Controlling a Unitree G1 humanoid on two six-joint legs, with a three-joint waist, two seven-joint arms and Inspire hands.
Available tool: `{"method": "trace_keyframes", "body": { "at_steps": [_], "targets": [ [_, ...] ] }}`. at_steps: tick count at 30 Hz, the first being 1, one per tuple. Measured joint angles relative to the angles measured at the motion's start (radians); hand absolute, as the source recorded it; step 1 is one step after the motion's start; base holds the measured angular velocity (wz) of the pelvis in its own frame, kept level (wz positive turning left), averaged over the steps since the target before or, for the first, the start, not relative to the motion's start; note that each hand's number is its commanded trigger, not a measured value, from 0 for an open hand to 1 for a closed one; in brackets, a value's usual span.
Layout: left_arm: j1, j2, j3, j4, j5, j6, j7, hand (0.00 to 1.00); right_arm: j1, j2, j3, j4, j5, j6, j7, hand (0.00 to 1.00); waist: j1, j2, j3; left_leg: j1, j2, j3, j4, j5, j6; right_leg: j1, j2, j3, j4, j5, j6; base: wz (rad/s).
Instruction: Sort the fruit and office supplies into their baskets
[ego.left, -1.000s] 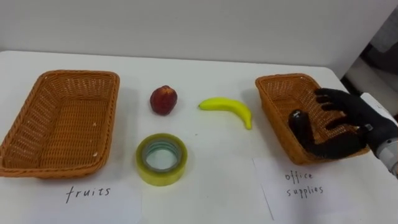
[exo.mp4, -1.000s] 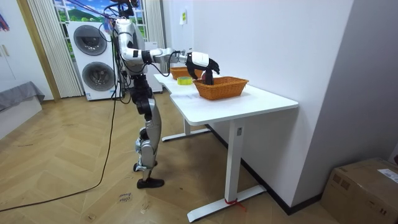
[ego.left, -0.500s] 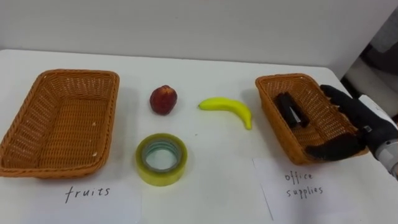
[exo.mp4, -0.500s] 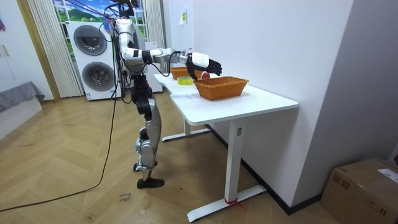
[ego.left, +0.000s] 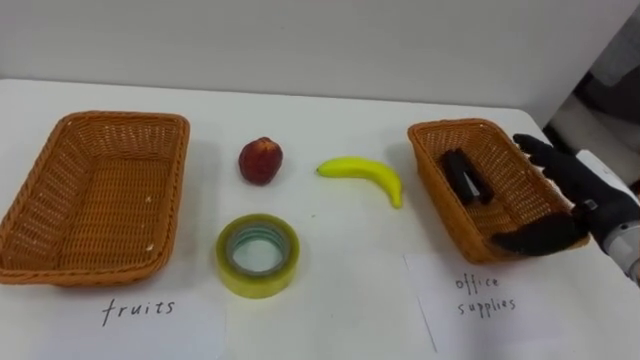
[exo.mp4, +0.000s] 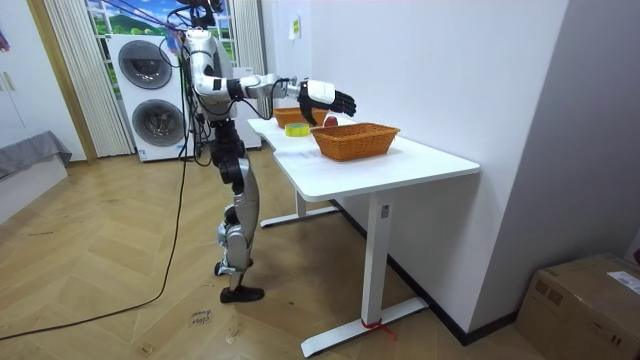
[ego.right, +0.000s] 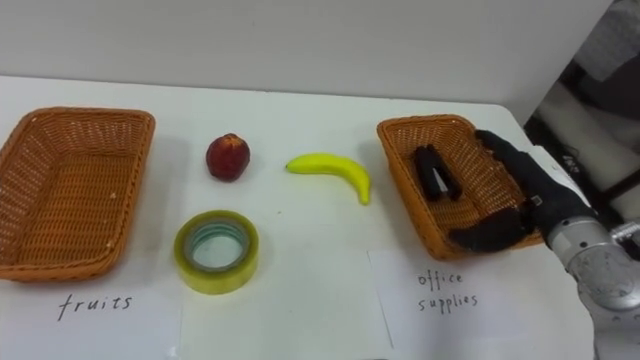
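progress: one of four items is sorted. a black oblong item (ego.left: 467, 176), likely a stapler though its form is hard to make out, lies inside the right basket (ego.left: 432, 190), toward its far end. outstanding: the banana (ego.left: 362, 174) and the red fruit (ego.left: 260, 160), peach or apple not determinable, both lie on the white table (ego.left: 330, 110) between the two baskets, and the left basket (ego.left: 60, 205) holds nothing. the yellow-green tape roll (ego.left: 257, 256) lies flat nearer the robot, just below the red fruit, well apart from the right basket where it appears to belong. the right hand (ego.left: 578, 205) is over the right basket's outer rim, fingers straight and spread, thumb held apart near the front corner, holding nothing. concealed or unclear: the hand covers the basket's right wall and near corner, so that part of its contents cannot be checked. the forearm is cut off at the frame edge. in the room view the table items are too small to assess.
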Motion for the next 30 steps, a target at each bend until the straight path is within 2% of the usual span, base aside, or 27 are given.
{"method": "trace_keyframes", "body": {
  "at_steps": [4,10,22,24,30],
  "targets": [
    [-0.001,0.000,0.001,-0.010,0.000,-0.001,0.001,0.00,-0.021,0.000,-0.005,-0.035,0.001,-0.006,-0.015,0.00,0.002,0.000,0.0007,0.004,0.000,0.000,-0.001,0.000,0.000,0.001,0.001,0.007,0.000,0.000,0.000,0.00],
    [-0.013,0.000,0.000,-0.013,-0.001,-0.002,0.001,0.00,-0.105,0.000,-0.005,-0.041,0.009,-0.008,-0.071,0.00,0.005,0.001,0.0020,0.005,0.000,-0.001,-0.001,0.000,0.000,0.000,0.001,0.008,0.001,0.000,0.000,0.00],
    [-0.021,-0.002,0.000,-0.027,0.004,-0.006,0.013,0.00,-0.130,0.000,0.011,-0.202,0.041,-0.023,-0.113,0.00,0.079,0.011,0.0064,-0.002,0.001,-0.008,-0.001,0.000,0.000,0.001,0.001,-0.007,0.002,0.000,0.000,0.02],
    [-0.015,-0.003,0.001,-0.024,0.008,-0.006,0.015,0.00,-0.136,0.000,0.035,-0.220,0.043,-0.025,-0.113,0.00,0.083,0.014,0.0061,-0.002,0.001,-0.012,-0.001,0.000,0.000,0.007,0.000,-0.012,0.003,0.000,0.000,0.06],
    [-0.012,-0.007,0.001,-0.028,0.010,0.002,0.007,0.00,-0.170,0.007,0.073,-0.220,0.021,-0.021,-0.113,0.00,0.089,0.005,0.0047,-0.018,-0.006,-0.040,0.002,0.002,0.002,0.006,-0.014,-0.038,-0.001,0.000,0.001,0.13]
  ]
}}
